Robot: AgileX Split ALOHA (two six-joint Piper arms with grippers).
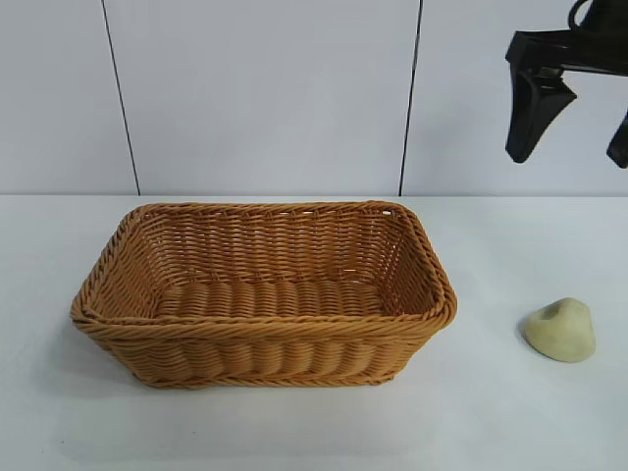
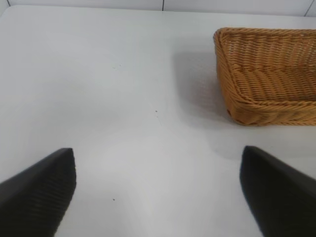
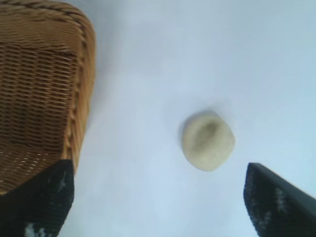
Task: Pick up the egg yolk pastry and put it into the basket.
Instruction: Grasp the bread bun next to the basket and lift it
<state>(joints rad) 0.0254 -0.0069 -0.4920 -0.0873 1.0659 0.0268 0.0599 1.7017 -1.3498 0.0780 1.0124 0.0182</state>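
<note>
we see the basket [image 1: 263, 294] standing on the white worktop [image 1: 510, 412], nearer its left edge than its right. the egg yolk pastry [image 1: 560, 329] lies on the worktop close to the right edge, well apart from the basket and outside it. the right gripper [image 1: 579, 123] hangs above the pastry, fingers spread, holding nothing. the left gripper [image 2: 158, 192], also spread and empty, hovers over bare worktop beside the basket.
</note>
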